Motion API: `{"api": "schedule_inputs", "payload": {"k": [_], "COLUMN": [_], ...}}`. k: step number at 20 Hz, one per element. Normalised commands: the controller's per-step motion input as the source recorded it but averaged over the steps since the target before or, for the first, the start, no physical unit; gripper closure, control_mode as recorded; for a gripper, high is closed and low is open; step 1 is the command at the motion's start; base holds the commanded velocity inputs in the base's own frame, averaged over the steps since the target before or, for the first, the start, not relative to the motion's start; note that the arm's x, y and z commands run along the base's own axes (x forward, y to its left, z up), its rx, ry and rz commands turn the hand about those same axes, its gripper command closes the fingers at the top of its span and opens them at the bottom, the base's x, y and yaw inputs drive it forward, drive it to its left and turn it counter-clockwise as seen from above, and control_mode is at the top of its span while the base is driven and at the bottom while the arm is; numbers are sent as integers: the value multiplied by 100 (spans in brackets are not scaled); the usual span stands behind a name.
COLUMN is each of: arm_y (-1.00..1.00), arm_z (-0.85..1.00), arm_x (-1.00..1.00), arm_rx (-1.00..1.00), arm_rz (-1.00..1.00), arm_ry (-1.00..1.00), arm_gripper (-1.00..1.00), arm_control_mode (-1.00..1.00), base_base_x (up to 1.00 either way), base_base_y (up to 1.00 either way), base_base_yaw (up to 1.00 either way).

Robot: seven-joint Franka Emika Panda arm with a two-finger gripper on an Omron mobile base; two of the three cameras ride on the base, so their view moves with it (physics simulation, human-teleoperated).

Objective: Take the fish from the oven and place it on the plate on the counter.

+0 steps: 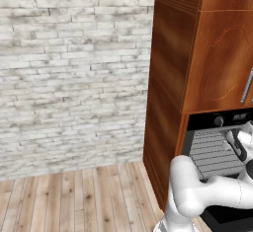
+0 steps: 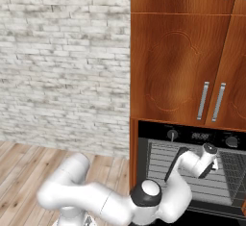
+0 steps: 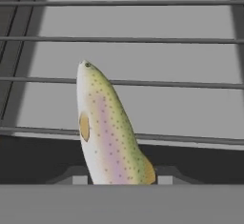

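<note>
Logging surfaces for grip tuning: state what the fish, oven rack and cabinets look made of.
Fish: smooth, matte skin, speckled yellow-green with a pink stripe.
Oven rack: likely metal; thin grey parallel bars.
Cabinets: glossy reddish-brown wood, visible grain, carved panels.

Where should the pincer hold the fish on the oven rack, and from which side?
Grip the fish across its thick rear body, near the tail end closest to the hand camera, coming in from the oven's open front. It lies lengthwise on the wire rack, head pointing inward, so its narrow flanks suit the fingers.
</note>
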Motion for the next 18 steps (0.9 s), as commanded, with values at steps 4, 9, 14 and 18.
{"api": "schedule_inputs", "payload": {"k": [4,9,14,18], "arm_y": [0,0,0,3], "arm_z": [51,67,67,66], "arm_x": [-68,-83,-98,-100], "arm_rx": [8,7,4,1], "arm_rz": [2,2,1,0], "arm_ry": [-22,-18,-12,-7], "arm_gripper": [100,100,100,100], "arm_control_mode": [-100,-100,-100,-100], "base_base_x": [0,0,0,0], "base_base_y": [0,0,0,0], "base_base_yaw": [0,0,0,0]}}
